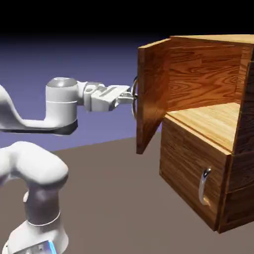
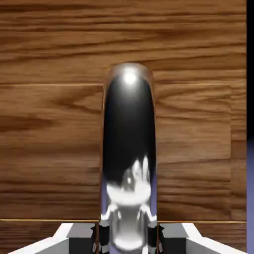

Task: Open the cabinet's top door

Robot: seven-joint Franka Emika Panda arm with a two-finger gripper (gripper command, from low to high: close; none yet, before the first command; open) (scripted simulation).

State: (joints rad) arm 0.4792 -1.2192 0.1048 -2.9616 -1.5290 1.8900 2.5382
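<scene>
From my station I saw the cabinet [image 1: 208, 124] standing at the right of the exterior view with its top door [image 1: 151, 94] swung well out on its side hinge, so the upper compartment lay open, its wooden floor and back wall plain to see. The gripper [image 1: 130, 97] was clamped on the door's handle [image 1: 134, 96] on the outer face. In the hand view that handle [image 2: 129, 149] ran up the middle, shiny and dark, seated between the two fingers [image 2: 101, 238] at the bottom edge, with wood grain filling the rest. The lower panel [image 1: 191, 171] sat flush in the cabinet, its short handle [image 1: 204, 186] untouched.
</scene>
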